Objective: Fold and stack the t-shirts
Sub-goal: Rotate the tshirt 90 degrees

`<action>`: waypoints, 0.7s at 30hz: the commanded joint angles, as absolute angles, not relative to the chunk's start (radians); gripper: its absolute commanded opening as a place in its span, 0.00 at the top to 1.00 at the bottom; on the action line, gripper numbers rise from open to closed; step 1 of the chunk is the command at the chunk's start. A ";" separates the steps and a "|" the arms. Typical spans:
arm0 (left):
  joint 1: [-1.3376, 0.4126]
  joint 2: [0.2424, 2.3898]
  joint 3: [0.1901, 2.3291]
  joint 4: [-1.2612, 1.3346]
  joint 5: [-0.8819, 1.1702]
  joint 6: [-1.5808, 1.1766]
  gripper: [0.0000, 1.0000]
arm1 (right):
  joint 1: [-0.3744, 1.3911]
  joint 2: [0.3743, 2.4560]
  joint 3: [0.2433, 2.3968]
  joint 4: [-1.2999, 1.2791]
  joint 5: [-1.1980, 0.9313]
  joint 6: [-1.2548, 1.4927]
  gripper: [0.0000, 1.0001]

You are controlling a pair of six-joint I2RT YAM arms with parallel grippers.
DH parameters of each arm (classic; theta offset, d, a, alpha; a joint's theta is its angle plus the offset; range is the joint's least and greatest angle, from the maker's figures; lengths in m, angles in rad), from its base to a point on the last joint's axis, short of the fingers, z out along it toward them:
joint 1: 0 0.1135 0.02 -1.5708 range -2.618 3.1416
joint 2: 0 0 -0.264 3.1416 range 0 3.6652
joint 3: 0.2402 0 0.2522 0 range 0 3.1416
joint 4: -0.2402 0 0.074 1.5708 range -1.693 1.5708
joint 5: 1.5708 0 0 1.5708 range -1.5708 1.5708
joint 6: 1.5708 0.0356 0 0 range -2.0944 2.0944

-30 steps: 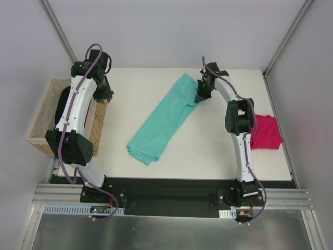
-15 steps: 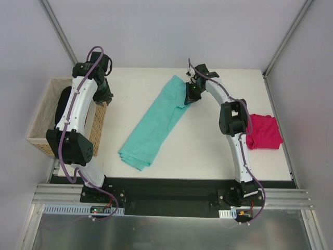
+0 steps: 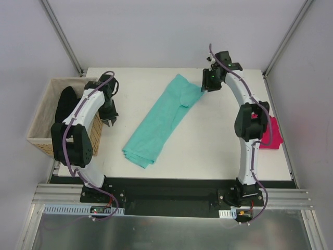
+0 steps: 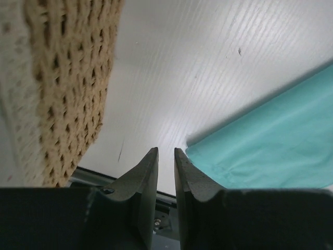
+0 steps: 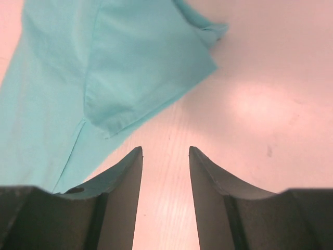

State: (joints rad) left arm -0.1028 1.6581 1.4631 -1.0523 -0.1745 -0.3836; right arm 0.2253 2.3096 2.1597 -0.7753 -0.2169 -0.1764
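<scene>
1 parted right gripper [image 5: 165,151] hangs beside the teal t-shirt [image 5: 130,57], arm [image 3: 240,94] outstretched.

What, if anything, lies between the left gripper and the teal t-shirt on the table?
Nothing visible does. Only bare table separates the left gripper from the teal t-shirt. The wicker basket stands on the gripper's other side, away from the shirt.
</scene>
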 commanded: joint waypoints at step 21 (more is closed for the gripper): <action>-0.097 1.763 1.183 -0.788 -0.104 -0.437 1.00 | 0.242 1.882 1.942 -0.715 -0.236 -0.121 0.64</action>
